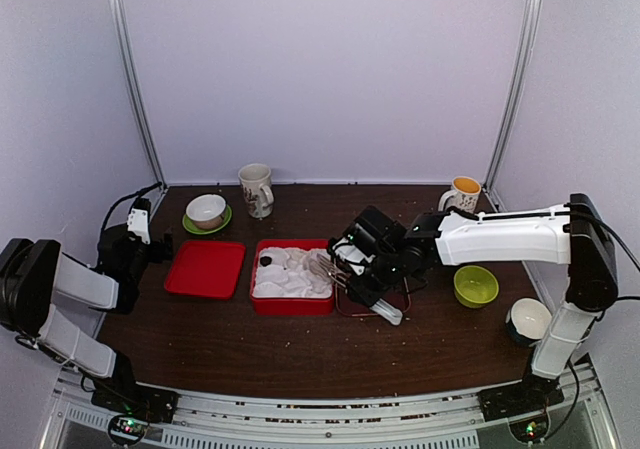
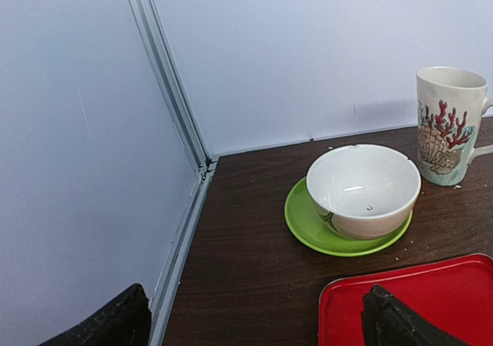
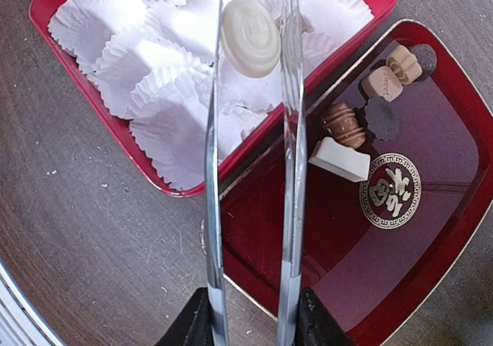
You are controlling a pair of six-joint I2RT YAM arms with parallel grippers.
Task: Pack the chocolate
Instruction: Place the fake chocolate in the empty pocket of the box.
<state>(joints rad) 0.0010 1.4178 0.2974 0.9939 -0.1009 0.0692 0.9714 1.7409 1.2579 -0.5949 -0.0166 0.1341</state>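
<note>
- Top external: right gripper (image 1: 352, 277) at right edge of red box (image 1: 290, 307), clamped on tongs (image 1: 326, 267); dark chocolate (image 1: 267, 262) in box's far-left cup.
- Left wrist: left gripper (image 2: 250, 327) well left of box, spread apart, holding nothing; red lid (image 2: 447, 292) below.
- Right wrist: cream chocolate (image 3: 249, 26) pinched in tongs above box cups; other pieces (image 3: 343, 124) in tray (image 3: 431, 230) beside box.
</note>
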